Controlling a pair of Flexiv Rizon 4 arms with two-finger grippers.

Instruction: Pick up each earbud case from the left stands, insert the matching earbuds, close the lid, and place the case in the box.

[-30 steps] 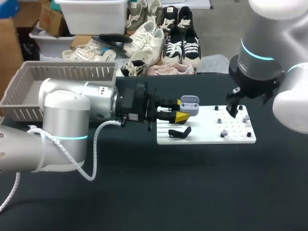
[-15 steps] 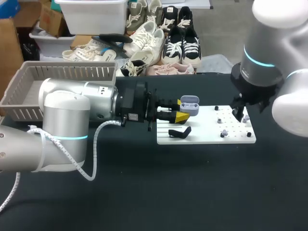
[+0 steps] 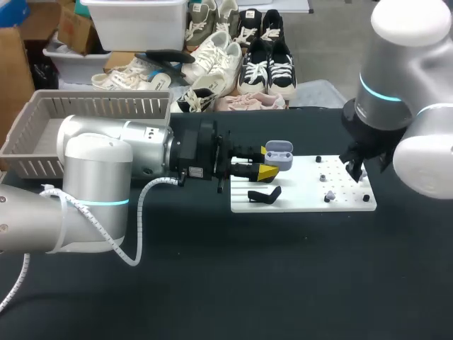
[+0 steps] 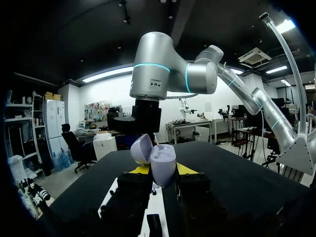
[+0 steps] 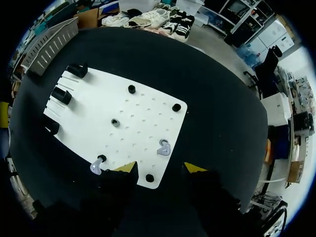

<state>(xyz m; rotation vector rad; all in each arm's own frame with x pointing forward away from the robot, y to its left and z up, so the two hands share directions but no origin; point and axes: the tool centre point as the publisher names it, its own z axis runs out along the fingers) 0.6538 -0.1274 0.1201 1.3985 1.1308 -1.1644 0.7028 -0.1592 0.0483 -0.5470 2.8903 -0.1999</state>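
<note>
My left gripper point(image 3: 267, 167) is shut on a lavender earbud case point(image 3: 280, 153) with its lid open, held over the left end of the white board point(image 3: 304, 202). In the left wrist view the case point(image 4: 159, 159) sits upright between the yellow-tipped fingers point(image 4: 139, 170). My right gripper point(image 3: 354, 168) hangs over the board's right end, open. From the right wrist, one lavender earbud point(image 5: 163, 147) lies on the board just ahead of the gripper point(image 5: 160, 169), with a second earbud point(image 5: 96, 167) off to one side near a black peg.
A black stand point(image 3: 265, 195) lies on the board's left part, beneath the held case. Small black pegs point(image 5: 132, 89) dot the board. A grey basket point(image 3: 85, 117) stands at the table's back left, behind my left arm.
My right gripper has shifted right and lower over the board's right end. The left arm and the case have not moved.
</note>
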